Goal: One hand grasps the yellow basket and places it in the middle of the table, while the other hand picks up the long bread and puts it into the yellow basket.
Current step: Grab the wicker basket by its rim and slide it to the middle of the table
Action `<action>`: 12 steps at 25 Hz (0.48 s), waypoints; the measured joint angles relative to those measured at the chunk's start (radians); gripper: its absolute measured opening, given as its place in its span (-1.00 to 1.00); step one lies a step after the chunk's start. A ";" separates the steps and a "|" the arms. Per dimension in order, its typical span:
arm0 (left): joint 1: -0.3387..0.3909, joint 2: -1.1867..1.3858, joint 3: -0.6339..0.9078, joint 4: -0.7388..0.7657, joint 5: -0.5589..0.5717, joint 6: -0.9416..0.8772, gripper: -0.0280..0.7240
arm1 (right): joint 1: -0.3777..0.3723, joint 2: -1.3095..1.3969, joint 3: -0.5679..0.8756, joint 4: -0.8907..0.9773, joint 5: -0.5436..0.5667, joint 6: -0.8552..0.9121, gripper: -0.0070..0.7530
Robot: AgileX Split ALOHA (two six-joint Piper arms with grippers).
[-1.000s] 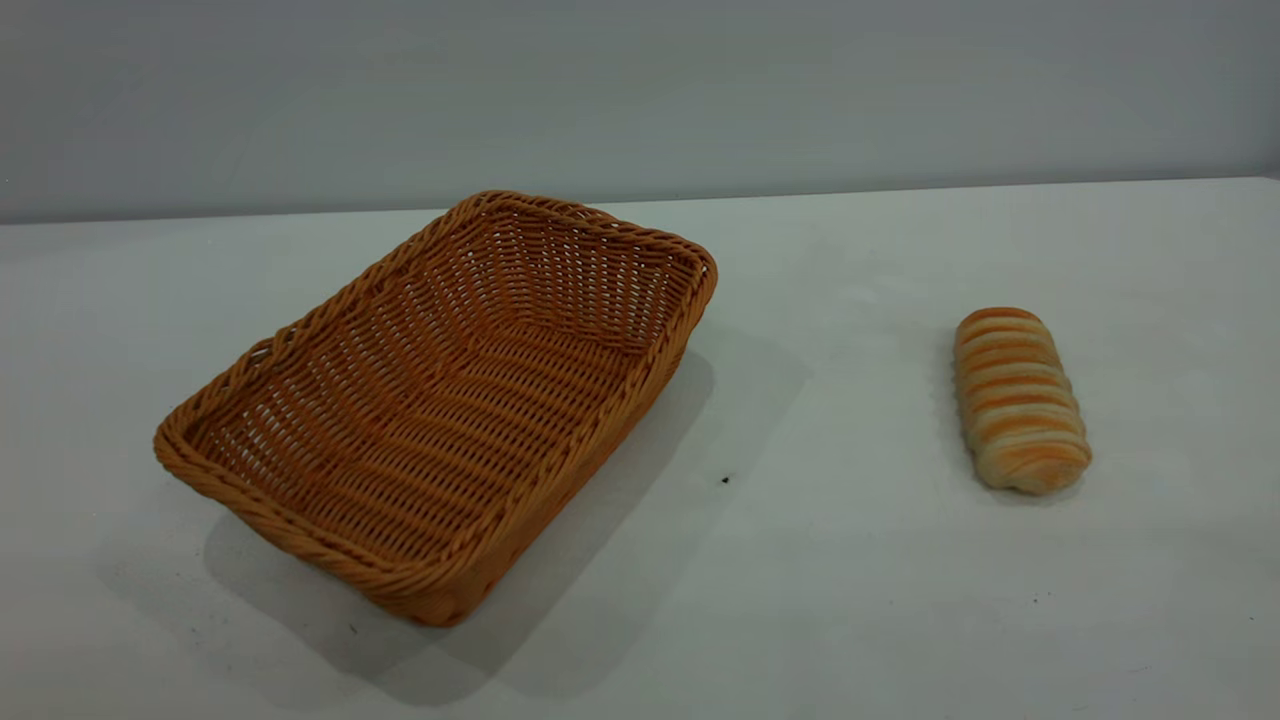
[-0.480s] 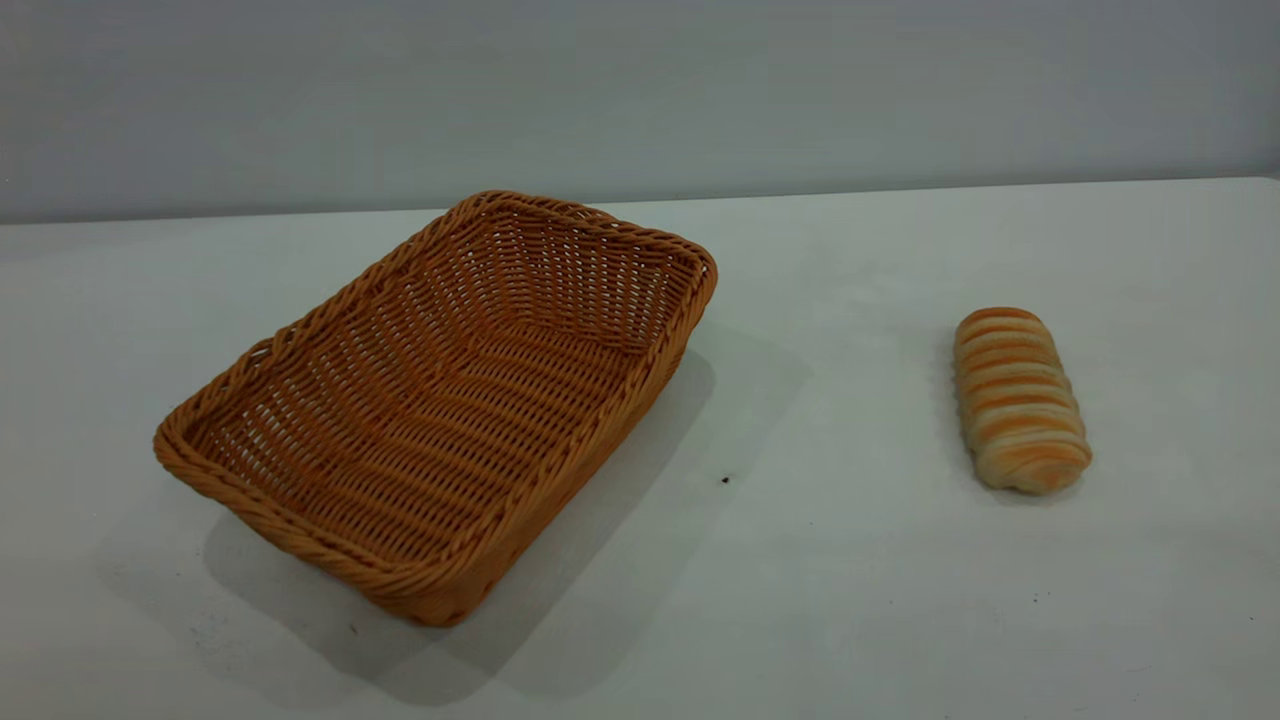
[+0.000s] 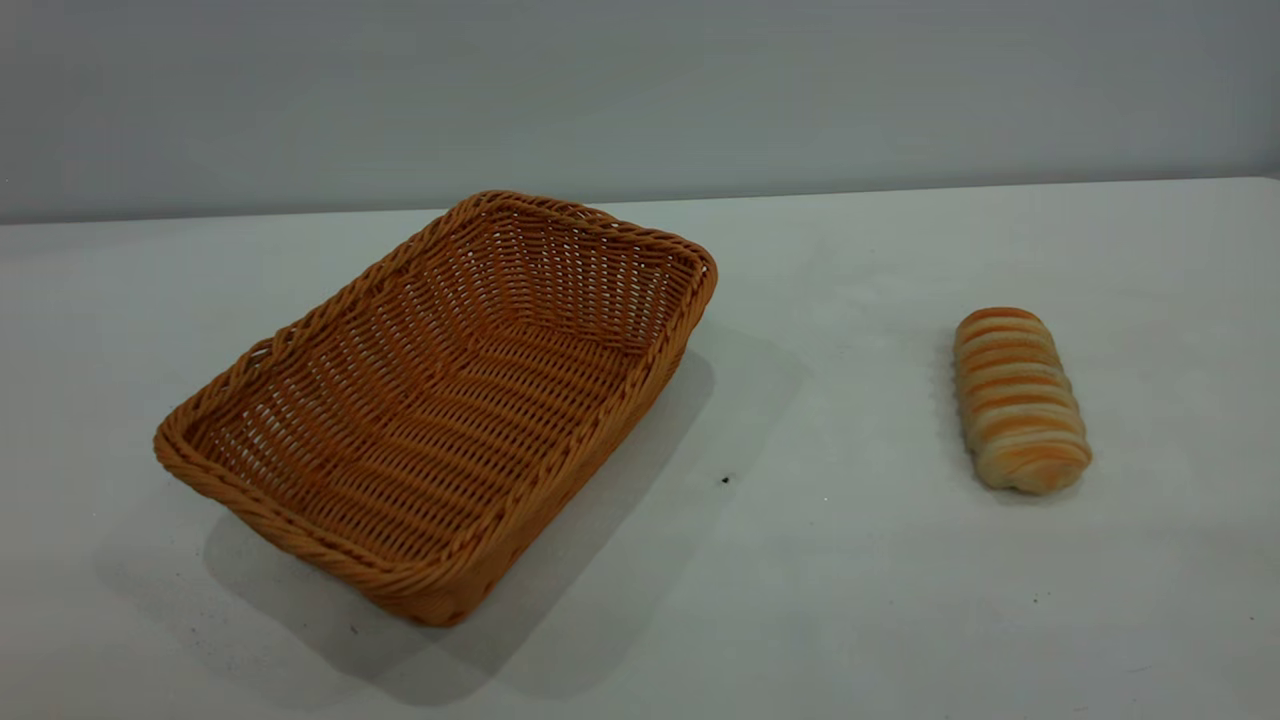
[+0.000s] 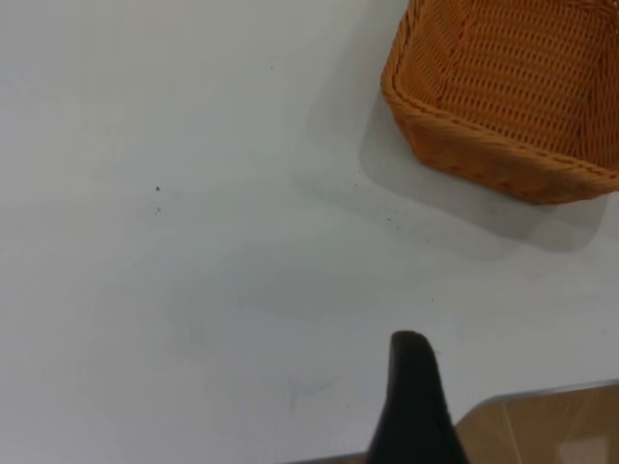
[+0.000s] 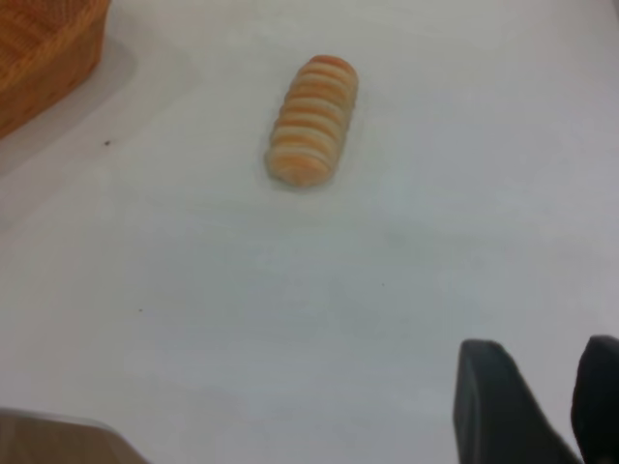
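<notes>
The yellow basket is empty and lies at an angle on the left half of the white table. The long bread, striped orange and cream, lies alone on the right half, well apart from the basket. Neither arm shows in the exterior view. In the left wrist view my left gripper hovers near the table's front edge, well away from the basket's corner. In the right wrist view my right gripper is slightly open and empty, far short of the bread.
A small dark speck marks the table between basket and bread. The table's front edge, with wooden floor beyond, shows in the left wrist view. A grey wall runs behind the table.
</notes>
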State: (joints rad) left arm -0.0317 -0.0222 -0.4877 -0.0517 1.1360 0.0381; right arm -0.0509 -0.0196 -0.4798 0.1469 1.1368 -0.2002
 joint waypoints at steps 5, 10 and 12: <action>0.000 0.000 0.000 0.000 0.000 0.000 0.62 | 0.000 0.000 0.000 0.002 0.000 0.000 -0.36; 0.000 0.020 -0.032 0.000 -0.022 -0.043 0.62 | 0.000 0.000 0.000 0.008 -0.008 0.039 -0.36; 0.000 0.083 -0.066 0.000 -0.033 -0.068 0.62 | 0.000 0.000 -0.003 0.029 -0.032 0.044 -0.35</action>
State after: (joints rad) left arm -0.0317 0.0610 -0.5535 -0.0517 1.1033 -0.0297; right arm -0.0509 -0.0196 -0.4828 0.1756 1.1045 -0.1561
